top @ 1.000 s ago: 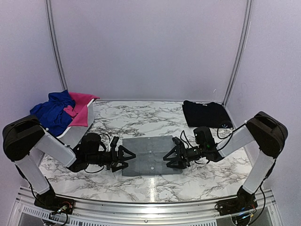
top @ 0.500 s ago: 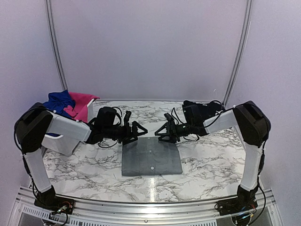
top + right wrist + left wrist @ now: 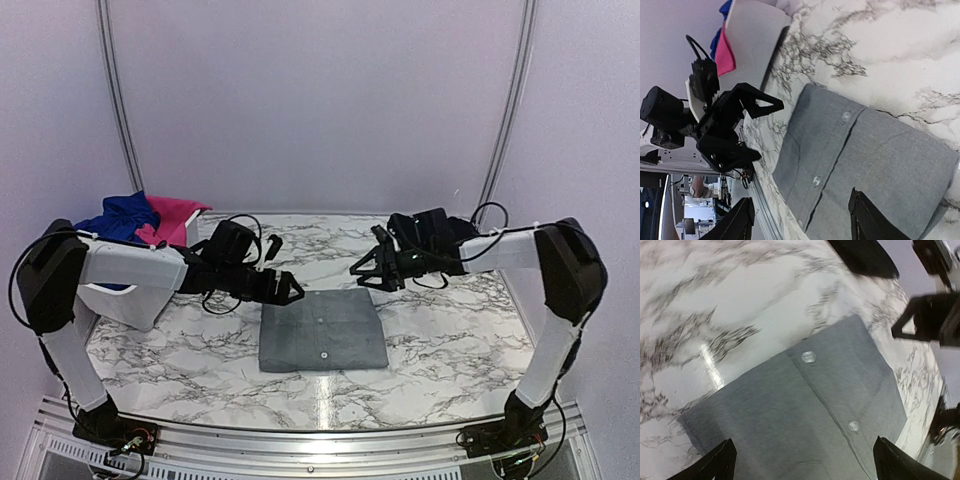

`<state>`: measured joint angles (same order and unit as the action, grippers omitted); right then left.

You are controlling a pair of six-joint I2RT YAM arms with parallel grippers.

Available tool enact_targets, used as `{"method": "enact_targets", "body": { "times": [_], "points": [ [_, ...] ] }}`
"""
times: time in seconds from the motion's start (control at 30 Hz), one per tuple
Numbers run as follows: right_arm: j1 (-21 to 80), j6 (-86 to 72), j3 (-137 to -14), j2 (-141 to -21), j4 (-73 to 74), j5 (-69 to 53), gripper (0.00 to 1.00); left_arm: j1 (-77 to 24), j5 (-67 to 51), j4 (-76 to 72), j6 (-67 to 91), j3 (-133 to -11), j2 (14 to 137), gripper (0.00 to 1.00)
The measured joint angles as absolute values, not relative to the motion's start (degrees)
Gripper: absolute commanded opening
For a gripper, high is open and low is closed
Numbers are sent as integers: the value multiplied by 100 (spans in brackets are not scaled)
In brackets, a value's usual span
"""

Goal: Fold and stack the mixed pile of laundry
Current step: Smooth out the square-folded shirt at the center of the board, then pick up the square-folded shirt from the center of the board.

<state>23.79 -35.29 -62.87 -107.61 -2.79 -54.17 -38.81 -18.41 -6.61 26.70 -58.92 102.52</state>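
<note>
Buttons (image 3: 809, 357) show plainest in our wrist views, on the folded grey shirt (image 3: 322, 330) lying flat. At its far corners hover our left gripper (image 3: 290, 291) and right gripper (image 3: 360, 271), fingers apart, holding nothing. Beyond the shirt's right corner lies the black garment (image 3: 862, 257). Overhead and our right wrist view show the basket (image 3: 130, 300) left of the shirt, holding the blue piece (image 3: 118, 216) and pink piece (image 3: 176, 216).

Top camera: high, behind my bases, looking down and forward over the marble table (image 3: 440, 350). Both my wrist cameras: close, angled down between my fingers (image 3: 716, 466). All three views share the grey shirt (image 3: 322, 330).
</note>
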Motion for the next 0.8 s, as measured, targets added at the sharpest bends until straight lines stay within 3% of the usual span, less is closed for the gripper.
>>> {"method": "enact_targets", "body": {
  "times": [0.2, 0.37, 0.57, 0.8],
  "points": [
    [1986, -3470, -5238, -9026, -104, -5321, 61, -5376, -735, 381, 939, -6781, 9651, 98],
    [1662, -3489, -4195, -8615, 196, -5231, 61, -6322, -126, 1020, -187, -7728, 10394, 91],
    [1603, -3509, -3686, -8372, 381, -5212, 62, -6807, 209, 1496, -849, -8464, 11465, 82],
    [1594, -3701, -3330, -8243, 316, -5190, 62, -6934, 303, 1664, -1162, -8698, 11852, 74]
  ]
}}
